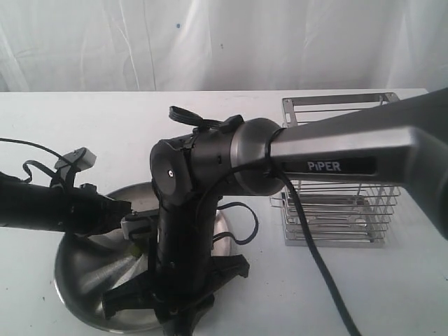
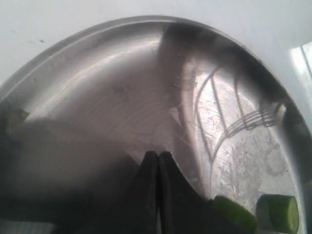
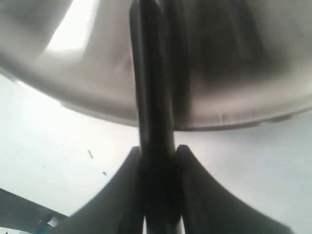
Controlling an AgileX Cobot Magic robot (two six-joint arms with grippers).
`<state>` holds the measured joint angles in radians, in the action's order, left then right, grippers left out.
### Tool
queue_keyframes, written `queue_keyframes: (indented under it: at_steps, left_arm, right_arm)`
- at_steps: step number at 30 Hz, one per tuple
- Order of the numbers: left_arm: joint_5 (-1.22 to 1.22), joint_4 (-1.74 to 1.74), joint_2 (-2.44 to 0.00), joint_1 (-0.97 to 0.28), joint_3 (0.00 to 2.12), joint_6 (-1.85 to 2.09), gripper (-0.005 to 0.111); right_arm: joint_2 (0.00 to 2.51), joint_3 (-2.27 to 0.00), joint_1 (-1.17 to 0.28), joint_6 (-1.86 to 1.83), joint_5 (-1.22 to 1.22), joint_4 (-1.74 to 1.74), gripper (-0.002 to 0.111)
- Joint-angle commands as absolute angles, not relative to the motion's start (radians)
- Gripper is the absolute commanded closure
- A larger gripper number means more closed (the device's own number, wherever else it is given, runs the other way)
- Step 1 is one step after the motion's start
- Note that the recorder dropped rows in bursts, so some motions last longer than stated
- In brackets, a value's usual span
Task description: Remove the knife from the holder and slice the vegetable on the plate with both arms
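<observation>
The slicing step was in hand. The right gripper (image 3: pixel 158 158) was clamped on the handle of the knife (image 3: pixel 153 87), its fingers pressed to both sides, with the blade reaching out over the plate (image 3: pixel 234 105). The plate (image 1: pixel 84 276) sat near the front left of the desk, and the wire holder (image 1: pixel 336 210) stood toward the right side with no knife visible in it.

The left gripper (image 2: pixel 158 161) was down over the plate with its fingers together and nothing visible between them. The vegetable (image 2: pixel 278 212) lay on the plate just beside that gripper, apparently cut into two green pieces, the other (image 2: pixel 234 214) close by.

Next, I judged, the left gripper needed to steady a piece while the blade came down squarely across it, without skidding on the shiny steel
</observation>
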<state>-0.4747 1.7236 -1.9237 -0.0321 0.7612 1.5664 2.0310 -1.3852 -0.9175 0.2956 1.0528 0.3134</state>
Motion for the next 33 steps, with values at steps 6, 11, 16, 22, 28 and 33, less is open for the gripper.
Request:
queue_keyframes:
  at_steps: [6, 11, 16, 22, 28, 33]
  left_arm:
    - [-0.435, 1.744, -1.964, -0.036, 0.724, 1.540, 0.107]
    - [-0.504, 1.744, -1.938, -0.033, 0.756, 1.540, 0.107]
    - [-0.504, 1.744, -1.844, -0.033, 0.768, 1.540, 0.107]
    - [-0.462, 1.744, -1.751, -0.033, 0.768, 1.540, 0.107]
    - [-0.461, 1.744, -1.687, -0.033, 0.768, 1.540, 0.107]
    - [-0.436, 1.744, -1.658, -0.033, 0.768, 1.511, 0.107]
  right_arm:
    - [2.028, -1.383, -0.913, 0.319, 1.066, 0.309, 0.108]
    - [2.028, -1.383, -0.913, 0.319, 1.065, 0.303, 0.108]
    - [2.025, -1.383, -0.913, 0.319, 1.052, 0.291, 0.108]
    - [2.007, -1.383, -0.913, 0.319, 1.046, 0.264, 0.108]
    - [1.994, -1.383, -0.913, 0.319, 1.031, 0.250, 0.108]
    - [1.991, -1.383, -0.913, 0.319, 1.031, 0.250, 0.108]
